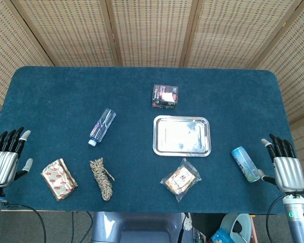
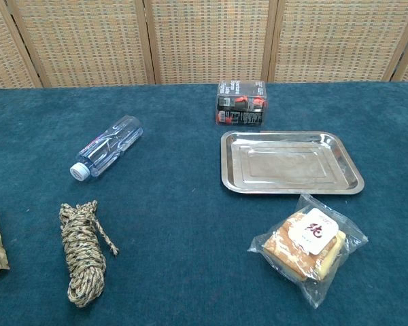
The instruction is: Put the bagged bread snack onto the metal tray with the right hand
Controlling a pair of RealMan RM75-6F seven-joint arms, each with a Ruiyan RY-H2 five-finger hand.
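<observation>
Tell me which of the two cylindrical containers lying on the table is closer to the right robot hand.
The blue can, lying right beside the right robot hand; the clear water bottle lies far across the table, left of the metal tray.

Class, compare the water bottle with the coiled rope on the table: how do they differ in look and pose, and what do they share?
The water bottle is clear, smooth plastic with a white cap; the rope is a mottled tan, braided bundle. The bottle is rigid and straight, lying on its side at a slant; the rope is a soft, lumpy hank with a loose end trailing out. The bottle lies farther back on the table than the rope. Both rest on the blue table, left of the metal tray, untouched by either hand.
</observation>
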